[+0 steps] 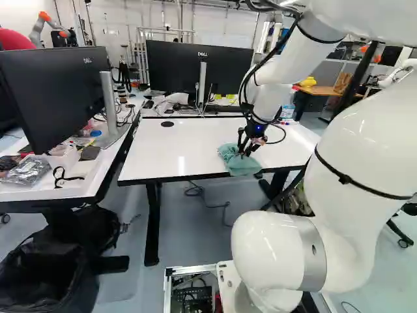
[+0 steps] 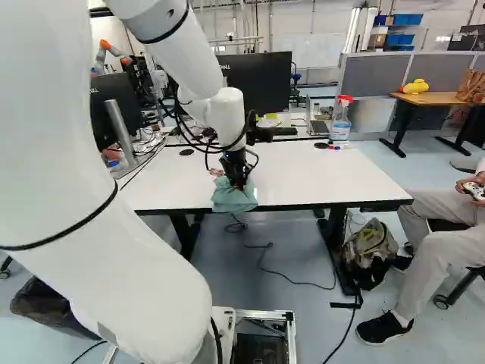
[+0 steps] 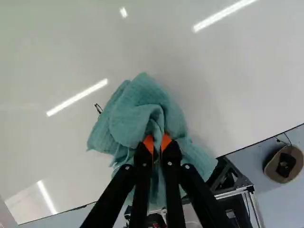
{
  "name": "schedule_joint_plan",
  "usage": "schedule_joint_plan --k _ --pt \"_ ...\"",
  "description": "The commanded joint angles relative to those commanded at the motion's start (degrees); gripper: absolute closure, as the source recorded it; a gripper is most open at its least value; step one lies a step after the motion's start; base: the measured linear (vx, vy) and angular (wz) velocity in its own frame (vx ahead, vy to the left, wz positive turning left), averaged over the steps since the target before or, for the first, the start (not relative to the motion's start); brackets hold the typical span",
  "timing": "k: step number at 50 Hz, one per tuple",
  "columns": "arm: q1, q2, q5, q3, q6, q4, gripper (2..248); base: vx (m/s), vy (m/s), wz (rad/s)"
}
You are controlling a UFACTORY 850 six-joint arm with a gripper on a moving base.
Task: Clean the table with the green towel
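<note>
Starting at the left of the tabletop point(image 1: 195, 147), a black disc point(image 1: 167, 124) sits toward its far left corner, and I should wipe around it rather than catch cloth on it. Part-way along the near edge, my tool point(image 3: 157, 142) is clamped on a bunched fold of the green towel point(image 3: 142, 97), so the step in hand looks to be wiping. To do it well, I should keep the pinch, bring the hanging cloth fully onto the tabletop, press lightly so the towel lies flat, and make overlapping strokes from the left edge to the right, staying low without scraping my pads. The towel bunches ahead of my tool and spreads under and to both sides of it, with part drooping over the near edge. Further right, marker pens point(image 2: 333, 147) lie by the far edge, near the spray bottle point(image 2: 340, 121); my strokes should stop short of them.
</note>
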Motion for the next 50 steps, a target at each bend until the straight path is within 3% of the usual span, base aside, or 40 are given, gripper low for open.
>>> schedule_joint_plan --k 33,50 --pt "1.8 -8.9 0.0 -9.8 0.0 0.0 212 0.0 0.0 0.0" --pt "4.1 -12.3 0.0 -13.8 0.0 0.0 212 0.0 0.0 0.0"
